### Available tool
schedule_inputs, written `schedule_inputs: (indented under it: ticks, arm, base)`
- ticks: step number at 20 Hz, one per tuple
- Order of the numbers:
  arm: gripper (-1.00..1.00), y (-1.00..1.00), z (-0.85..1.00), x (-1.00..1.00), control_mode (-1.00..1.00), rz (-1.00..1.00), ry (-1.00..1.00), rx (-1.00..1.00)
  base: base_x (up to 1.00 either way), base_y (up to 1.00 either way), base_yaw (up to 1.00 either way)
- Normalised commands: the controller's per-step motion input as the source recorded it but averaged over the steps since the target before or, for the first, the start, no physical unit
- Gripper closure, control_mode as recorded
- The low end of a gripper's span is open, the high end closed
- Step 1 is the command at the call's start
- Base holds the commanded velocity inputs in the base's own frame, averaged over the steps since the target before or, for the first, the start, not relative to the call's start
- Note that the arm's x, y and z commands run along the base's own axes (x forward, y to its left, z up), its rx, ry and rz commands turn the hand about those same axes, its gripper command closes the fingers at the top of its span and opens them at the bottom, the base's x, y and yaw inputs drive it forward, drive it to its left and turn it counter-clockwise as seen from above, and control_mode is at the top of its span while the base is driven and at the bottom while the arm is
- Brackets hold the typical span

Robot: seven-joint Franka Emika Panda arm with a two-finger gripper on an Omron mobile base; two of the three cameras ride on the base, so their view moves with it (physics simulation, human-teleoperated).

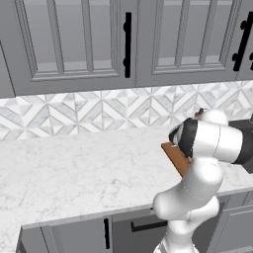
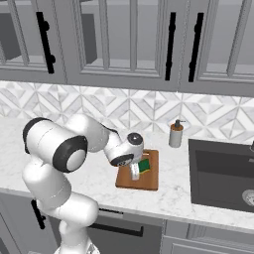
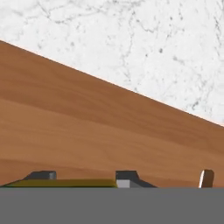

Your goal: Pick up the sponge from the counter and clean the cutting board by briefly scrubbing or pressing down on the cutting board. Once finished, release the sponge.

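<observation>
Gripper: the gripper (image 2: 135,173) points down over the cutting board, close to its surface; whether its jaws grip the sponge or stand free of it cannot be told
Fingertips: in the hand view one dark fingertip (image 3: 127,177) rises at the bottom middle, another (image 3: 40,176) at the lower left, with a thin olive-yellow strip (image 3: 61,183) lying between them along the bottom edge
Sponge: the sponge (image 2: 144,165), green on top, lies on the cutting board just beside the gripper, on the side toward the sink; contact with the fingers is not clear
Cutting board: the cutting board (image 2: 149,179) lies flat on the counter, left of the sink; in the left base view one reddish-brown corner (image 1: 177,157) shows past the arm; in the hand view its wood grain (image 3: 87,127) runs slantwise
Counter: the counter (image 2: 178,198) is white marble-look; a bare stretch (image 1: 74,173) spreads left of the board
Sink: a dark sink (image 2: 221,173) is set into the counter, right of the board
Soap bottle: a soap bottle (image 2: 175,134) stands upright at the backsplash, behind the board's far right corner
</observation>
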Motion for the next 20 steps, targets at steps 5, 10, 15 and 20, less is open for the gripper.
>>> schedule_inputs:
  ticks: [5, 10, 15, 20]
  arm:
    - [1.00, 0.09, 0.38, 0.36, -1.00, 0.00, 0.37, 0.36]
    - [1.00, -0.01, 0.97, 0.33, -1.00, 0.00, 0.26, 0.28]
    - [1.00, 0.01, 0.60, 0.16, -1.00, 0.00, 0.43, 0.19]
    - [1.00, 0.32, -0.72, 0.06, -1.00, 0.00, 0.50, 0.38]
  base:
    - [0.00, 0.00, 0.00]
    - [0.00, 0.00, 0.00]
    - [0.00, 0.00, 0.00]
    - [0.00, 0.00, 0.00]
